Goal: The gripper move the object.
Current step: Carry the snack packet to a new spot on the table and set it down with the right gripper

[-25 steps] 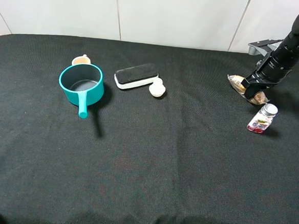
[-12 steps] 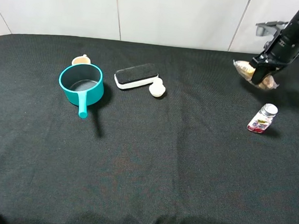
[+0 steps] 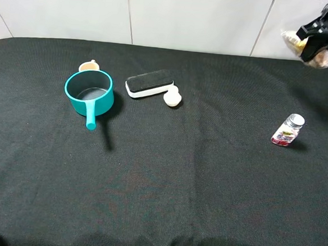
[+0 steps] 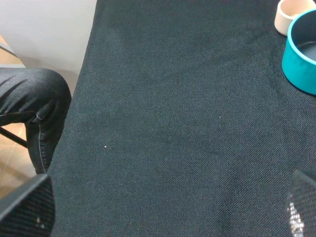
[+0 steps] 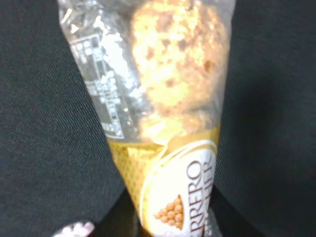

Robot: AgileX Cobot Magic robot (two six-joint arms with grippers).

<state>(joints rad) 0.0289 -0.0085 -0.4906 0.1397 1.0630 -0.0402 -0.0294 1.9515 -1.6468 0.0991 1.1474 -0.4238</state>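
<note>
My right gripper [image 3: 314,42] is high at the table's far right corner, shut on the object, a clear packet of tan and yellow snack pieces [image 3: 295,40]. It holds the packet well above the black cloth. The packet [image 5: 170,108] fills the right wrist view, with a gold label at its lower end; the fingers are hidden there. In the left wrist view my left gripper [image 4: 163,217] shows only two black fingertips [image 4: 27,207] wide apart, with nothing between them, over bare cloth near the table's left edge.
A small clear bottle with a silver cap [image 3: 288,130] lies below the held packet. A black-and-white eraser [image 3: 150,83] and a white lump [image 3: 172,96] sit mid-back. A teal pot [image 3: 89,94] and a small cup [image 3: 89,66] stand at the left. A person's leg [image 4: 29,108] is beside the table edge.
My right gripper has lifted the packet off the cloth next to the bottle and carried it up and to the far right. The other objects have not moved.
</note>
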